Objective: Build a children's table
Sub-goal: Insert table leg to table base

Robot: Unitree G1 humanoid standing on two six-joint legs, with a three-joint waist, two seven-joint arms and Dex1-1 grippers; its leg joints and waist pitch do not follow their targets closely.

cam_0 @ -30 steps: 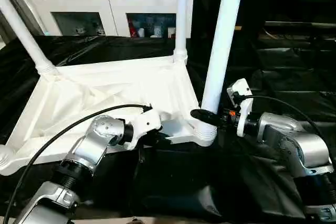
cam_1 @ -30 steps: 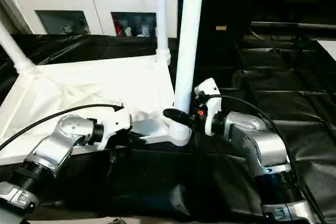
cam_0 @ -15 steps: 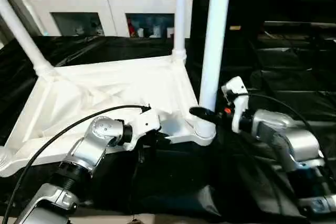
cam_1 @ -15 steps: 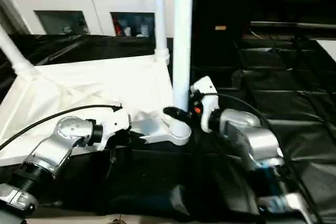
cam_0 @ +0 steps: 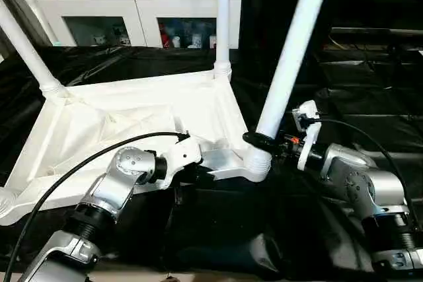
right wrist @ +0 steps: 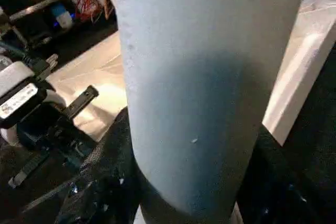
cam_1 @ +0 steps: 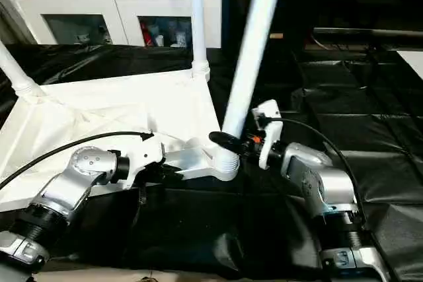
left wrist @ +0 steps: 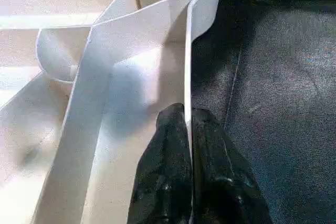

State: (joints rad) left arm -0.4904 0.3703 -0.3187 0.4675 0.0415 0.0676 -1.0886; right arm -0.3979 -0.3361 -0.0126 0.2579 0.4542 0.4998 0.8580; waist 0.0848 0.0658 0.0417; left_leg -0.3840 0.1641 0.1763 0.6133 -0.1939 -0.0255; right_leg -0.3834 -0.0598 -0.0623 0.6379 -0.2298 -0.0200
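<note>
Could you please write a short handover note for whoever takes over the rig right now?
Left gripper: shut on the tabletop rim, near the near-right corner.
Right gripper: fingers closed around the leg, just above that corner's socket.
Done: tabletop lies upside down on black sheeting; two far legs are up.
Left: this leg leans right, so straighten and seat it; check the near-left corner.

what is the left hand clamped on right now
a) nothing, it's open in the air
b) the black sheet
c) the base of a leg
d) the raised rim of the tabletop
d: in the left wrist view the left hand has its two black fingers pinched shut on the thin raised rim of the tabletop, close to the corner socket.
</note>
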